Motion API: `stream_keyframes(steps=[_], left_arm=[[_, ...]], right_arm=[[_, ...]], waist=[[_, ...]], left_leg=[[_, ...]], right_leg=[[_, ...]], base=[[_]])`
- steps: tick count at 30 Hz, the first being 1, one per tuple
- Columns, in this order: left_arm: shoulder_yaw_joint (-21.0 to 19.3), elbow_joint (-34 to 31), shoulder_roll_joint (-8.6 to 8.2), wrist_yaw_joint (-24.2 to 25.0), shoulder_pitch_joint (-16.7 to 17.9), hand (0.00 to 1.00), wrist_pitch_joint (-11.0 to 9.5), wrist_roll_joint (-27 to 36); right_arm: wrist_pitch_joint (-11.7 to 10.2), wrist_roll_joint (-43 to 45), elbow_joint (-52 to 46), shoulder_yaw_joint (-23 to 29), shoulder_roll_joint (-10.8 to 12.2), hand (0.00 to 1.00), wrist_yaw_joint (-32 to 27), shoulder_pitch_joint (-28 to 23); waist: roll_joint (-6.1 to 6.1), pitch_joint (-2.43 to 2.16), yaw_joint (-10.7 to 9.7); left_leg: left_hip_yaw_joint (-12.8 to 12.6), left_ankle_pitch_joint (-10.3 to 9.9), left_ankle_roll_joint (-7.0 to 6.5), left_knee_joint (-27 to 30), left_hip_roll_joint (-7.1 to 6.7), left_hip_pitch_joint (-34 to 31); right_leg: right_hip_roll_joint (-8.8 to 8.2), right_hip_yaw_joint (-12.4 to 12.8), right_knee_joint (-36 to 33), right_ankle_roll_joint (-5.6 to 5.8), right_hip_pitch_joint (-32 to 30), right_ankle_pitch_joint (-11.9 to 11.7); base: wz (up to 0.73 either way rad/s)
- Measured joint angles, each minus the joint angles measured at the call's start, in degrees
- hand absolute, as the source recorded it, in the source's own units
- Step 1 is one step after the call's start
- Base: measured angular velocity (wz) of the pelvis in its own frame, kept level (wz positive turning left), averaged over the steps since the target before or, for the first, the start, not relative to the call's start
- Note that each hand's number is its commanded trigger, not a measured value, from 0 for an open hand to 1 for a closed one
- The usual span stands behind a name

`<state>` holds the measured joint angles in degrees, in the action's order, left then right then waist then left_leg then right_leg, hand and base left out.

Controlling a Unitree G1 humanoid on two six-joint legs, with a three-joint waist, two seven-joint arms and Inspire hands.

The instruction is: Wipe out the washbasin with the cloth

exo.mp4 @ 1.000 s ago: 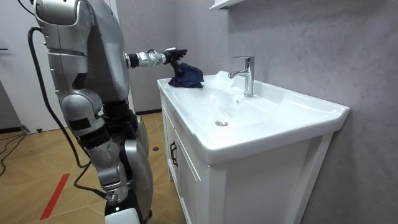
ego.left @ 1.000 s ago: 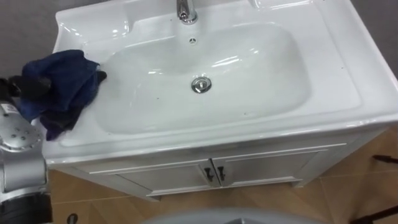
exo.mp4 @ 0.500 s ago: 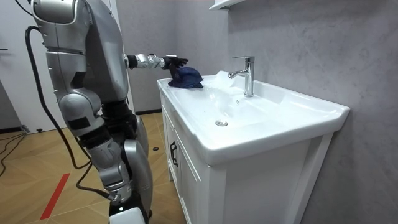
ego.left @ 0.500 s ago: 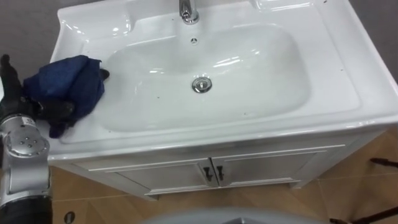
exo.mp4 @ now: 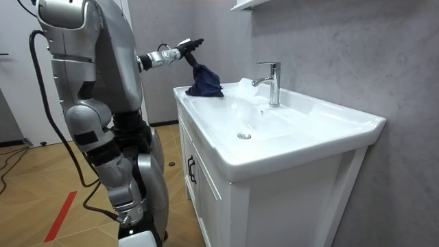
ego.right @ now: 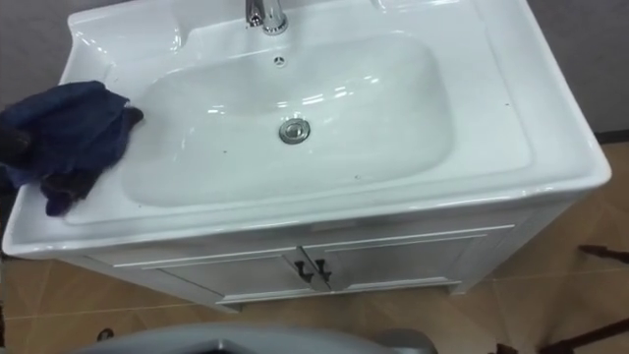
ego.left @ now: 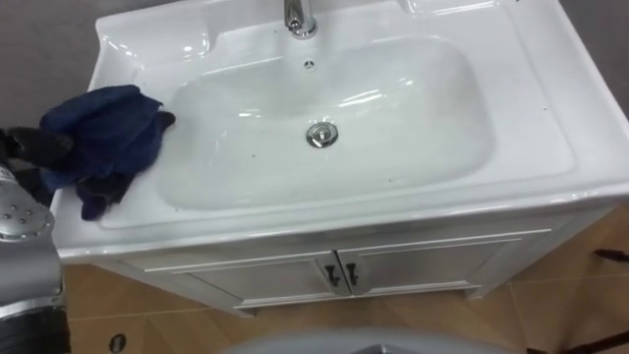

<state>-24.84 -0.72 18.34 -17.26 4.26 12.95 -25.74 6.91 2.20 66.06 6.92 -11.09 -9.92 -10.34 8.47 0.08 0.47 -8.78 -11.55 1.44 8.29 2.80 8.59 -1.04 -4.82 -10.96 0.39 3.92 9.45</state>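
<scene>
White basin (ego.left: 550, 118) carries a blue cloth (ego.left: 108, 128) on its left rim

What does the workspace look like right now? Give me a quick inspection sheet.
Surface: white ceramic basin, small dark specks in its bowl.
Job's things: dark blue cloth bunched on the basin's left rim.
Clutter: nothing seen.
Hands: left hand shut on the cloth, holding its top raised in the room view.
Cables: nothing seen at the basin.
Surroundings: chrome tap, white cabinet doors, wooden floor, grey wall.
</scene>
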Motion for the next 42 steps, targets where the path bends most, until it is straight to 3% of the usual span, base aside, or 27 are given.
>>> stream_keyframes(steps=[3, 10, 27, 37, 42], left_arm=[[-0.3, -0.5, 0.81, -0.3, 0.0, 0.0, -0.4, -0.2], [-3.0, -0.9, 0.97, -0.4, -1.9, 0.0, -0.3, -0.2], [-4.3, -2.7, 1.17, -1.4, -2.2, 0.0, -0.1, -0.2], [-4.4, -5.6, 1.54, -6.8, -6.2, 0.0, -0.6, -0.1], [-4.9, -6.6, 1.55, -9.0, -7.2, 0.0, -1.1, 3.8]], right_arm=[[0.0, 0.2, 0.4, 0.0, 0.0, 0.0, 0.0, -0.3], [0.6, 0.6, 0.4, 0.1, 0.3, 0.0, 0.6, -1.3], [0.7, 0.4, 0.3, 0.1, 0.3, 0.0, 0.5, -1.0], [0.3, 0.6, 0.2, 0.0, 0.4, 0.0, -0.9, -2.3], [0.1, 0.6, 0.2, 0.0, 0.5, 0.0, -1.4, -2.8]], waist=[[0.01, -0.1, 0.0], [0.34, -0.26, 1.6], [0.87, -0.35, 1.8], [0.11, -0.23, 2.8], [-0.17, -0.28, 3.0]], left_leg=[[0.0, 0.0, 0.0, 0.0, -0.03, 0.1], [0.1, 0.0, 0.0, 0.2, -0.01, 0.1], [0.1, 0.0, 0.0, -0.1, 0.01, 0.0], [0.1, 0.0, 0.0, 0.0, 0.0, 0.1], [0.1, 0.0, 0.0, 0.0, 0.0, 0.2]], right_leg=[[-0.01, 0.0, 0.3, 0.03, 0.1, 0.0], [0.0, 0.0, 0.3, 0.03, -0.2, 0.0], [0.06, 0.0, 0.2, 0.02, -0.2, 0.0], [0.01, -0.2, 0.2, 0.02, 0.1, 0.0], [-0.02, -0.2, 0.3, 0.02, 0.0, 0.0]], base=[[0.0], [0.0], [0.0], [0.0], [0.0]])
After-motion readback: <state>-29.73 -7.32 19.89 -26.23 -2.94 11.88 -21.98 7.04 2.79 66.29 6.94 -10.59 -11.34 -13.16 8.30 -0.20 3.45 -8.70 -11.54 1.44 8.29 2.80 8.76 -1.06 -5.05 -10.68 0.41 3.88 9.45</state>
